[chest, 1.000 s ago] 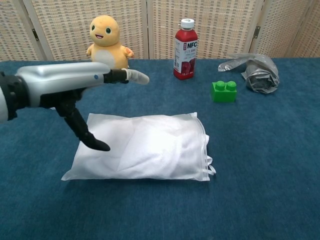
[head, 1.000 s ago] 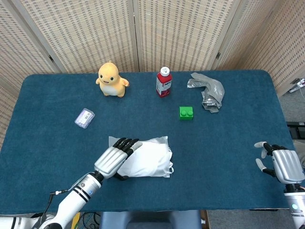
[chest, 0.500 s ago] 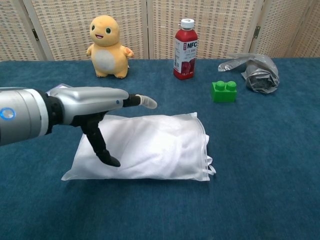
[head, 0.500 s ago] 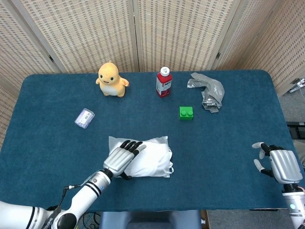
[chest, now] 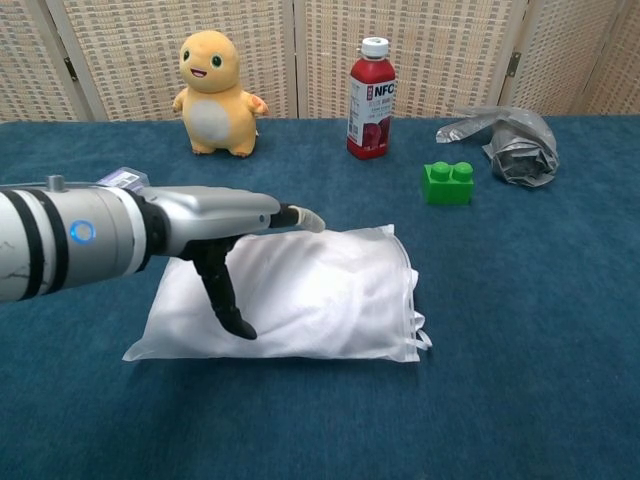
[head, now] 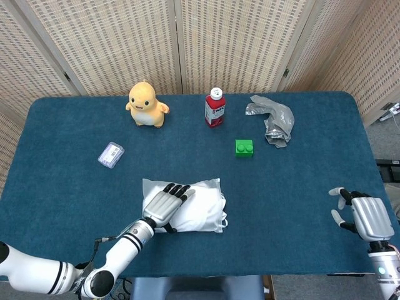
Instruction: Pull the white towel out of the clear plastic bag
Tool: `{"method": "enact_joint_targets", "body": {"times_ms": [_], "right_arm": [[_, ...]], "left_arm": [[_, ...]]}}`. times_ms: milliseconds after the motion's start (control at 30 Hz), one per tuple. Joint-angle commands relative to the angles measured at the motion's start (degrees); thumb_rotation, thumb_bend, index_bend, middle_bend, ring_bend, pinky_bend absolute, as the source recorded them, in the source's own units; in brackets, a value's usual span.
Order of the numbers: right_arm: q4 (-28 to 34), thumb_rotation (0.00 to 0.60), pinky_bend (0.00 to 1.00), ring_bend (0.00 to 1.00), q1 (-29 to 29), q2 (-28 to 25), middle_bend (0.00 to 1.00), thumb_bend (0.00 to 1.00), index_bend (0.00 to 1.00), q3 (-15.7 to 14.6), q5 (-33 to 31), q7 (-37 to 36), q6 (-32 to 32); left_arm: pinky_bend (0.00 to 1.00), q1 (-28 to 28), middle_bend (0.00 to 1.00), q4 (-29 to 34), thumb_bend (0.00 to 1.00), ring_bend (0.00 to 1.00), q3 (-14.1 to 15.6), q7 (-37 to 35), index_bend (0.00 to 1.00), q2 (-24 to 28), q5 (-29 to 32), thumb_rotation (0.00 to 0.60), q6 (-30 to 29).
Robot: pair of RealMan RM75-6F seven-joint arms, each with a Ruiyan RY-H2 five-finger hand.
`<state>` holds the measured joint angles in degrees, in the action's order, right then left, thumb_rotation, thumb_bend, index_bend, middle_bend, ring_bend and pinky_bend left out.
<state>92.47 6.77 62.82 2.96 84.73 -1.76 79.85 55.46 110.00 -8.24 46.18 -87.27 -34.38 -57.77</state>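
Near the tabletop's [head: 56, 206] front edge, the left hand [head: 164, 204] comes down with fingers spread over the clear plastic bag [head: 209, 187], which encloses the white towel [head: 199, 209]. At the front right corner, the right hand [head: 362, 215] hovers empty, fingers apart.

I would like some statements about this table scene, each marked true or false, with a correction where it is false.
1. The left hand is coming down over the clear plastic bag holding the white towel. True.
2. The right hand holds the green toy brick. False: it holds nothing, near the table's right edge, far from the brick.
3. The red juice bottle with the white cap stands upright. True.
4. The yellow plush toy lies on the bag. False: it stands at the far side of the table, apart from the bag.
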Motion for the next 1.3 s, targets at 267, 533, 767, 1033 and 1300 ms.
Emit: {"method": "enact_joint_targets", "body": {"times_ms": [267, 533, 767, 1033, 1300], "right_arm": [[0.0, 0.6, 0.57, 0.49, 0.0, 0.1, 0.59, 0.29, 0.39, -0.2, -0.1, 0.1, -0.4], [0.4, 0.6, 0.57, 0.49, 0.2, 0.1, 0.59, 0.29, 0.39, -0.3, -0.2, 0.6, -0.8], [0.6, 0.6, 0.57, 0.49, 0.5, 0.2, 0.59, 0.29, 0.39, -0.3, -0.1, 0.8, -1.2], [0.8, 0.6, 0.57, 0.49, 0.8, 0.4, 0.59, 0.29, 0.39, -0.3, 0.0, 1.0, -1.5], [0.6, 0.6, 0.57, 0.49, 1.3, 0.9, 0.59, 0.29, 0.39, -0.1, 0.0, 0.8, -1.8]], "left_arm": [[0.0, 2.9, 0.0, -2.7, 0.0, 0.0, 1.3, 0.2, 0.0, -1.5, 4.5, 0.6, -0.1], [0.0, 6.6, 0.0, -3.1, 0.0, 0.0, 1.3, 2.7, 0.0, -2.0, 12.7, 0.6, -0.9], [0.12, 7.9, 0.0, -5.0, 0.0, 0.01, 2.8, 4.9, 0.0, -4.5, 10.6, 0.6, -5.3], [0.25, 7.0, 0.17, -8.2, 0.0, 0.19, 3.4, 3.6, 0.04, -7.8, 3.8, 0.6, -8.3], [0.46, 3.4, 0.54, -13.5, 0.0, 0.48, 4.6, -2.0, 0.38, -11.3, -9.5, 0.6, -12.2]]}}
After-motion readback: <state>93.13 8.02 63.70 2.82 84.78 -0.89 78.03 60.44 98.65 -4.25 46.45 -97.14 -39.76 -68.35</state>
